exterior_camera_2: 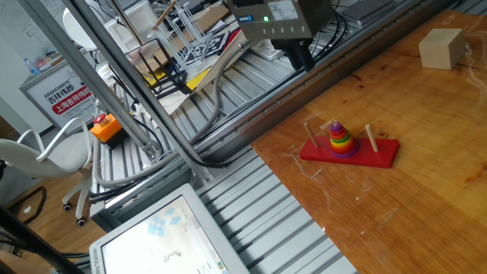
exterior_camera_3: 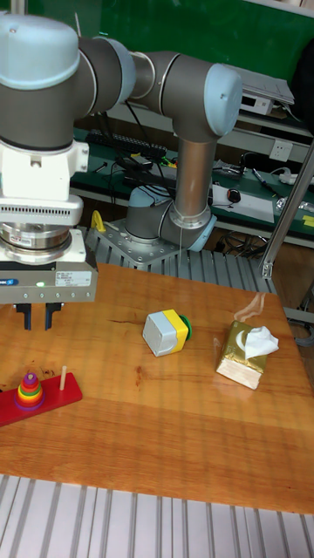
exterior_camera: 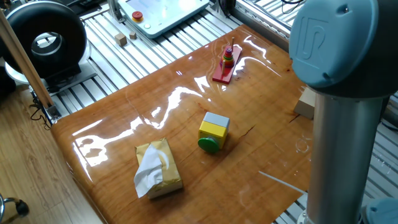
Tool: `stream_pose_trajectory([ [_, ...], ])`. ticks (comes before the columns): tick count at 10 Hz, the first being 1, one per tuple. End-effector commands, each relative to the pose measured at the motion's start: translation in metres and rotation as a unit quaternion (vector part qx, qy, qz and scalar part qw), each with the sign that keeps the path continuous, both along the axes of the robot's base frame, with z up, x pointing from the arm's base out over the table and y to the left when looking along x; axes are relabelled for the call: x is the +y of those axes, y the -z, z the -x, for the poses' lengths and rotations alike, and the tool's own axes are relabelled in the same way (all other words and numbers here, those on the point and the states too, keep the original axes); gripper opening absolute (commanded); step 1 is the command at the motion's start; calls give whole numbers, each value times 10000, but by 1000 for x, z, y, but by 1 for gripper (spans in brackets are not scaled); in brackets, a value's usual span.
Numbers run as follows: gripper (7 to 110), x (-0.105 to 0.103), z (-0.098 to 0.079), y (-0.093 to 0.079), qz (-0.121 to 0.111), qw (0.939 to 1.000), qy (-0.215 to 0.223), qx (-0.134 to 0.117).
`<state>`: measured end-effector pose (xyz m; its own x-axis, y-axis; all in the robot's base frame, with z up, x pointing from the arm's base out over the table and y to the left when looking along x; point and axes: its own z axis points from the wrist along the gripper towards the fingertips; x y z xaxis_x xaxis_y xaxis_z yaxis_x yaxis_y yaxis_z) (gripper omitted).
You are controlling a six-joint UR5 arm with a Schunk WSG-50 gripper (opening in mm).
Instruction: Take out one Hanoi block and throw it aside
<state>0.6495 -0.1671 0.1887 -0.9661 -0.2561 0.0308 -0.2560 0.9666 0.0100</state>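
Hovering above the left end of the counter [exterior_camera_3: 174, 410], the tool [exterior_camera_3: 37, 319] hangs over the peg tower [exterior_camera_3: 30, 391], empty and touching nothing, in what looks like an approach to lift a piece off the stack.

Nearest in the tall fixed view, the tower's red base [exterior_camera_3: 48, 399] sits close to the counter's near left edge, its coloured rings piled on the middle peg with a bare wooden peg [exterior_camera_3: 63, 377] to the right. The Hanoi block [exterior_camera_2: 337, 126], the small purple ring, caps the stack at the very top, where a descending tool can reach it first. Its colour is hard to confirm in the other fixed view, where it is tiny.

Farther right, a yellow cube [exterior_camera_3: 167, 332] with a grey face and green cap lies on its side in mid-counter, and a gold tissue pack [exterior_camera_3: 244, 353] stands beyond it, both well apart from the tower and leaving open wood where a discarded ring could land.

Above the tower, the tool's two short dark fingers [exterior_camera_3: 27, 316] point straight down with a narrow gap between them. Beyond, the arm's grey column [exterior_camera_3: 192, 192] rises from its base at the far edge.
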Motion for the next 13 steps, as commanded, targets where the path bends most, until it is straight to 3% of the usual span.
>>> stream_pose_trajectory([
  [1,22,-3,-5,16,15,9999,72,-96],
  [8,22,-12,0,17,176,9998,49,-35],
  [11,22,-19,15,16,325,9991,-47,267],
  [13,22,-12,20,16,173,9992,-18,373],
])
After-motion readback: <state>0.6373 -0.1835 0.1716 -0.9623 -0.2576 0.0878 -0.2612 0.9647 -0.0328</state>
